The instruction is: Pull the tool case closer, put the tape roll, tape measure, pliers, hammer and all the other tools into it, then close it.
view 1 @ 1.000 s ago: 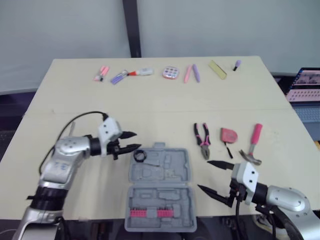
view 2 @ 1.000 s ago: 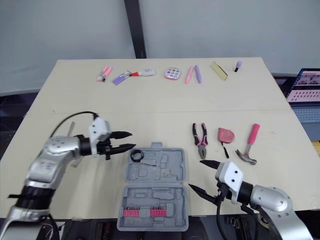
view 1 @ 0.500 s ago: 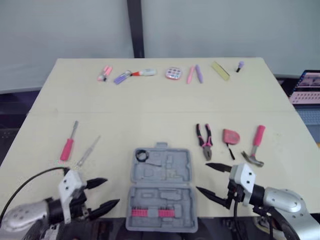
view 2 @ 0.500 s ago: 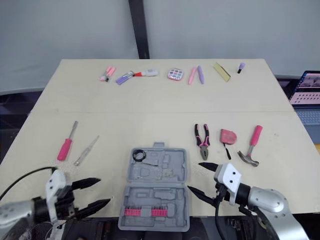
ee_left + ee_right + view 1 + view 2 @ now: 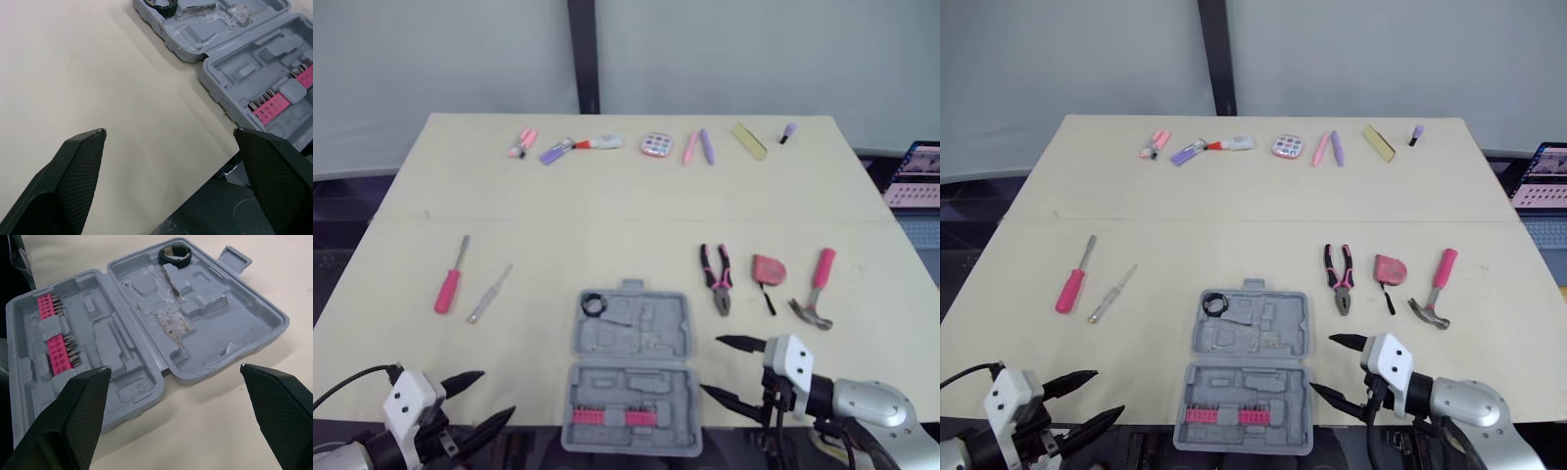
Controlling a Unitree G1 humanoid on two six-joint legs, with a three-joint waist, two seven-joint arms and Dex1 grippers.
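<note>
Closely, case (image 5: 629, 367) beside right pincer (image 5: 713, 365) (spread)

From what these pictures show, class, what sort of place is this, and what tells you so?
Probably a robot test room, not a workshop: a pale table before grey panels, pliers and a hammer laid out in a neat row, and a laptop beside the table.

No legible text, brand, number or sign. Small marks on the pink bit holders (image 5: 57, 348) inside the tool case (image 5: 234, 333) are too small to read.
</note>
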